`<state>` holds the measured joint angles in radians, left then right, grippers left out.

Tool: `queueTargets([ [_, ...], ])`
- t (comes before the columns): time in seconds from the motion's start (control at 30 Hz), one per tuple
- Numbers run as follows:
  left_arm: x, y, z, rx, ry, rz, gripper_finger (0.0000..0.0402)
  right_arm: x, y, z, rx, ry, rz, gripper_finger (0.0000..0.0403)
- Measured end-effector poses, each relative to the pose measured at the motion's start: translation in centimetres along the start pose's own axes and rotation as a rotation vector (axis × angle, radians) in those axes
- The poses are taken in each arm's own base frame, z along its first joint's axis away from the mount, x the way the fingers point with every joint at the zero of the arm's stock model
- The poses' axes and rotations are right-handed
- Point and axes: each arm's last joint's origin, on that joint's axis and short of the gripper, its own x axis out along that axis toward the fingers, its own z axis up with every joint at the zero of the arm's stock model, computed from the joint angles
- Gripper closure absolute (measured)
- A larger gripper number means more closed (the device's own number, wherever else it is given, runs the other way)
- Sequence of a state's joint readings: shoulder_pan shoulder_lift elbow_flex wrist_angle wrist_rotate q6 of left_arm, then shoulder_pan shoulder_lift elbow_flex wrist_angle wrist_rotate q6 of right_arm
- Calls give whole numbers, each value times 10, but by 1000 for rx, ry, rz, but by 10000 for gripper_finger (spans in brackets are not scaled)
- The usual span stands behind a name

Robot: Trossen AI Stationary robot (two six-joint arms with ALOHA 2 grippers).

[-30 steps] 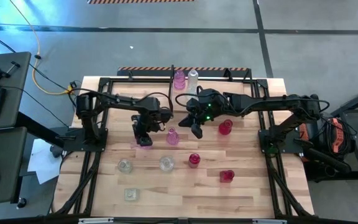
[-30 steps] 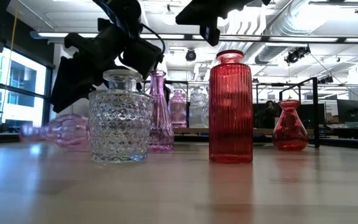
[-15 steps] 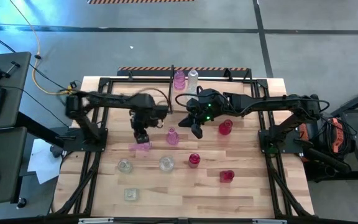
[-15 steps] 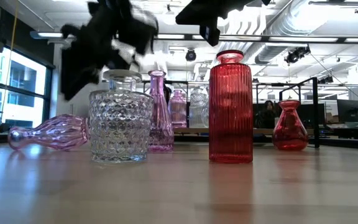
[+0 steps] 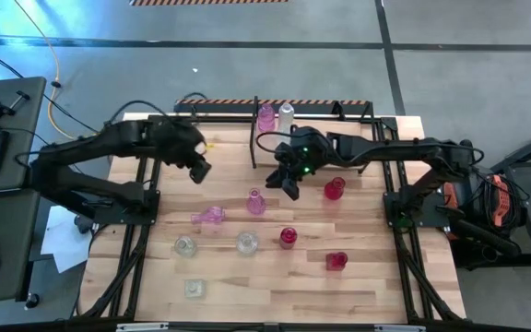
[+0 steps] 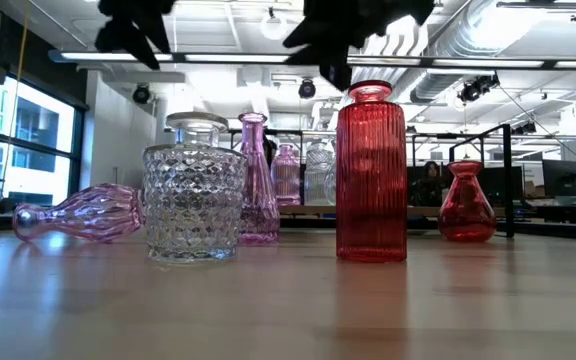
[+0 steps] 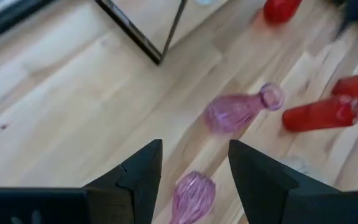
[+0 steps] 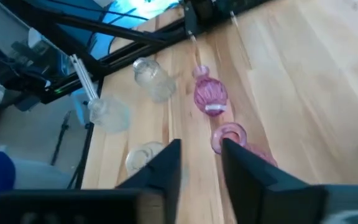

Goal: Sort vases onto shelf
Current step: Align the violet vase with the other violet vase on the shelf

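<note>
My left gripper (image 5: 199, 171) (image 7: 194, 168) hangs open above the table's left half, clear of everything. A pale pink vase (image 5: 208, 215) (image 7: 193, 198) lies on its side below and nearer than it. A second pink vase (image 5: 256, 202) stands upright at mid-table. My right gripper (image 5: 286, 187) (image 8: 201, 165) hovers open just right of that vase, touching nothing. Three red vases (image 5: 334, 188) (image 5: 288, 237) (image 5: 336, 261) and three clear vases (image 5: 184, 246) (image 5: 247, 243) (image 5: 194, 288) stand on the table. A pink vase (image 5: 265, 117) and a clear one (image 5: 286, 114) stand on the shelf (image 5: 321, 104) at the far edge.
Black arm frames (image 5: 146, 198) (image 5: 396, 198) run along both sides of the table. The low view shows a cut-glass clear vase (image 6: 194, 190) and a tall red vase (image 6: 371, 172) near the front. Bare wood lies at the near right (image 5: 385, 286).
My left gripper has risen from the lying pink vase and drawn back toward the table's far left. The vase stays on its side on the table. My right gripper has kept its place.
</note>
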<state>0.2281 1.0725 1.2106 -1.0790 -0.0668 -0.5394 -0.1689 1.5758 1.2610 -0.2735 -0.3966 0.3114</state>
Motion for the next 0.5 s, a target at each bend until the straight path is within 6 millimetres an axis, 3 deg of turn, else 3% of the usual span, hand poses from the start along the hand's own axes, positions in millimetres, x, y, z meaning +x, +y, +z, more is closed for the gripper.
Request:
queueTargets([
  [0.2, -23, 6, -7, -9, -89, -19, 225, 12, -20, -2, 93, 23, -4, 230],
  [0.5, -25, 7, -8, 37, -99, -17, 225, 17, -20, 0, 105, 3, -26, 222],
])
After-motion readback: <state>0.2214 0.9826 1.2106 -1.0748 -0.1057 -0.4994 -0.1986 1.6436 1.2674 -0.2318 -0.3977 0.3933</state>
